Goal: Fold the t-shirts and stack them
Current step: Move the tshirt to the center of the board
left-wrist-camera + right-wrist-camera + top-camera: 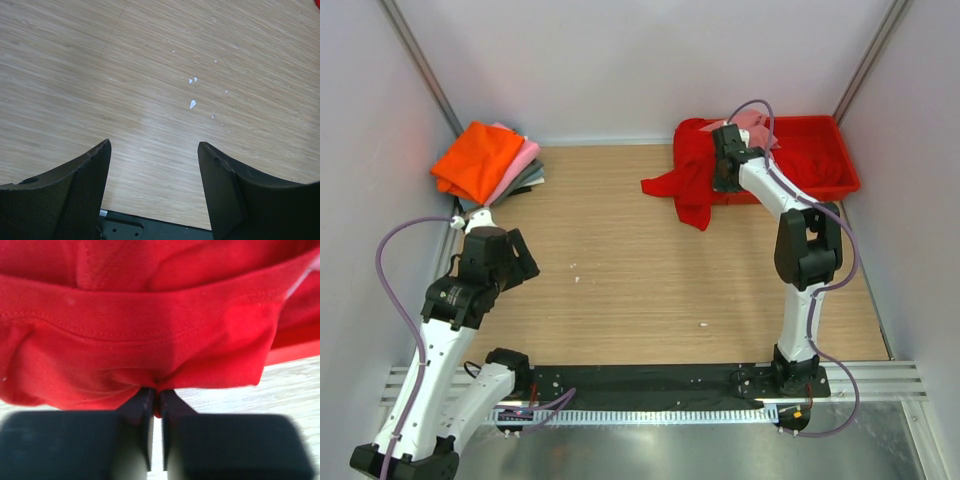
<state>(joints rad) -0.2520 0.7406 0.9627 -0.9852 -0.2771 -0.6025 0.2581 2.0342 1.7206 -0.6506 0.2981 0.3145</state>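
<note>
A bright red t-shirt (pixel 692 178) hangs over the left rim of the red tray (pixel 825 160) and trails onto the wooden table. My right gripper (pixel 725 178) is shut on a fold of this red t-shirt (pixel 150 335), its jaws pinched on the cloth (pixel 156 395). A dusty pink t-shirt (pixel 752 121) lies in the tray behind the gripper. A folded stack sits at the back left: orange t-shirt (pixel 477 160) on top, light pink (pixel 520 165) and grey (pixel 533 178) beneath. My left gripper (pixel 520 262) is open and empty over bare table (pixel 152 150).
White walls with metal corner posts enclose the table on the left, back and right. Small white specks (pixel 192 103) lie on the wood near the left gripper. The black base rail (pixel 650 385) runs along the near edge.
</note>
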